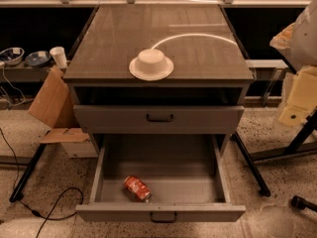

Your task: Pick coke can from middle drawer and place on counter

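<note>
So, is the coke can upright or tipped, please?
Tipped: the coke can lies on its side on the open drawer floor; gripper at the right edge.

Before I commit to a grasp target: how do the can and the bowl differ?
Colour: the can is red with silvery ends; the bowl is plain white.
Size: the can is much smaller than the bowl.
Place: the can lies on its side in the open drawer; the bowl sits on the counter.
Shared: both are untouched; the gripper is only partly in view, at the right edge.
</note>
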You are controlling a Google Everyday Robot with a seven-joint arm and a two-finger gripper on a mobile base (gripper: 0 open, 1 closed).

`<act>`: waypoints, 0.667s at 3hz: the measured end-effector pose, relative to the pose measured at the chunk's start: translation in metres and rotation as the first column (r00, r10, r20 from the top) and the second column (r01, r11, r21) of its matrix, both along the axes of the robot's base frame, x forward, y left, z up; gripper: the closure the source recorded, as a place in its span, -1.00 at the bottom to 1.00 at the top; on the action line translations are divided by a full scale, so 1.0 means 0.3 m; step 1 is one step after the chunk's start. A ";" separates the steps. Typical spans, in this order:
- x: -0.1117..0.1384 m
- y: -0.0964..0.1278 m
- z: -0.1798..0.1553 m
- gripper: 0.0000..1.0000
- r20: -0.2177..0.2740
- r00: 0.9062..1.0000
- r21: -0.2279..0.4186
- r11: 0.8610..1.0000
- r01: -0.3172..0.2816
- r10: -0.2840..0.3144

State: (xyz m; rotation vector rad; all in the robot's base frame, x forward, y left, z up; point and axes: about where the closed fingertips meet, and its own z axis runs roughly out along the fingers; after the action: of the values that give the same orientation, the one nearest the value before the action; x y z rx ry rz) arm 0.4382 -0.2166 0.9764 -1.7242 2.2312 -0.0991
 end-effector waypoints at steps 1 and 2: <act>0.000 0.000 0.000 -1.00 0.000 1.000 0.000 1.000 0.000 0.000; 0.000 0.047 -0.048 -1.00 -0.014 0.999 0.021 0.999 0.040 -0.039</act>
State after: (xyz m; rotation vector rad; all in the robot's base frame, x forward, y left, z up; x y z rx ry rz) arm 0.4383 -0.2024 0.9620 -1.6751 2.2685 -0.0729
